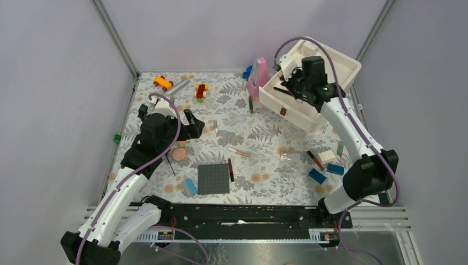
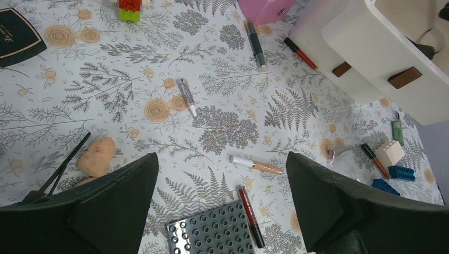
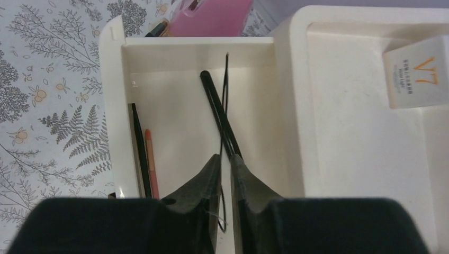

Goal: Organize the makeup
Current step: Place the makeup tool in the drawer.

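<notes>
Your right gripper [image 3: 226, 159] hangs over the white organiser tray [image 3: 296, 79] at the far right of the mat. Its jaws stand narrow, with the near end of a black brush [image 3: 217, 114] running in between them. The rest of the brush lies along the floor of the tray's narrow compartment. The fingers are just letting it go.

That slot suits long thin things. A black pencil [image 3: 138, 148] and an orange pencil [image 3: 152, 159] already lie lengthwise against its left wall. A small white box [image 3: 418, 71] sits in the wider compartment to the right, so the sorting seems to go by shape.

Your left gripper [image 2: 221, 159] hovers with its jaws wide and nothing between them, over the left part of the mat where the loose makeup lies. A pale stick [image 2: 257, 165] is off to its right, nearer you. A red-and-black stick [image 2: 250, 214] lies against the grey studded plate [image 2: 212, 233] nearer you. A peach puff [image 2: 96, 157] and another thin brush [image 2: 63, 166] lie to the left, and a small tube [image 2: 186, 96] lies farther out.

The wide opening looks like readiness to come down on one of these, probably the pale stick. Much of the makeup is not yet in the tray, so the task looks early.
</notes>
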Controlling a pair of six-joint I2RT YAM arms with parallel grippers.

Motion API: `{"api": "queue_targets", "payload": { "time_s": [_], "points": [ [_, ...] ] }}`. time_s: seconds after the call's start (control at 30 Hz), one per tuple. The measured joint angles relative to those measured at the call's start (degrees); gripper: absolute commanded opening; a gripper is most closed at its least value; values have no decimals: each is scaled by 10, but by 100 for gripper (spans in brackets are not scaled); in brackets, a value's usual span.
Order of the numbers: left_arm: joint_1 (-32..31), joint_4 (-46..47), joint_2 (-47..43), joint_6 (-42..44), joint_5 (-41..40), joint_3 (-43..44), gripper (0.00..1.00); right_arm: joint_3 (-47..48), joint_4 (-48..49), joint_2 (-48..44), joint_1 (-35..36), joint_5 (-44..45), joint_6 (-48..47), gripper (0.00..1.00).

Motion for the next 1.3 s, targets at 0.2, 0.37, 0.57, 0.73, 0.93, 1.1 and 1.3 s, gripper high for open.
{"api": "queue_targets", "payload": {
  "time_s": [0.2, 0.37, 0.57, 0.73, 0.93, 1.1, 1.3],
  "points": [
    [1, 0, 0, 2, 0, 0, 99, 9, -11, 32, 23, 62, -10, 42],
    [2, 0, 0, 2, 1, 0, 99, 10, 14, 17, 23, 115, 27, 43],
    [3, 0, 2, 2, 0, 0, 99, 6, 34, -44, 23, 189, 171, 44],
    [3, 0, 17, 2, 1, 0, 99, -27, 37, -134, 23, 227, 327, 46],
    [3, -3, 37, 0, 2, 8, 99, -71, 29, -166, 23, 235, 464, 46],
    [3, -2, 51, -5, 5, 29, 99, -150, 28, -178, 23, 218, 529, 47],
    [3, -3, 78, -14, 7, 59, 99, -154, 32, -179, 23, 212, 555, 52]
  ]
}}
